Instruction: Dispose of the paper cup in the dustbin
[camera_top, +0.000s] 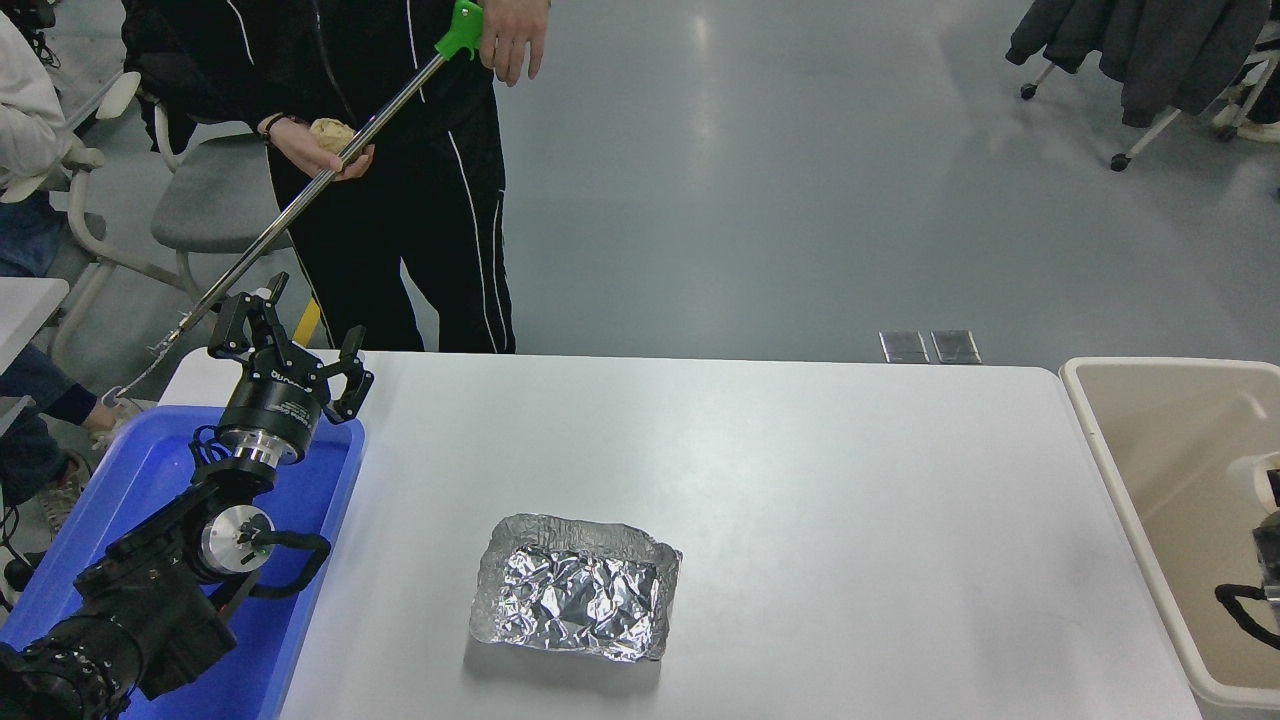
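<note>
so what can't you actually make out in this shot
- Small cream-white paper cup, head view: only a pale sliver shows over the large beige plastic dustbin; the right edge cuts it off.
- Black right gripper, head view: mostly out of frame, jaws unseen.
- Metal reacher pole: its tip is too thin to read.
- Lump in the person's hand: too small to identify.
</note>
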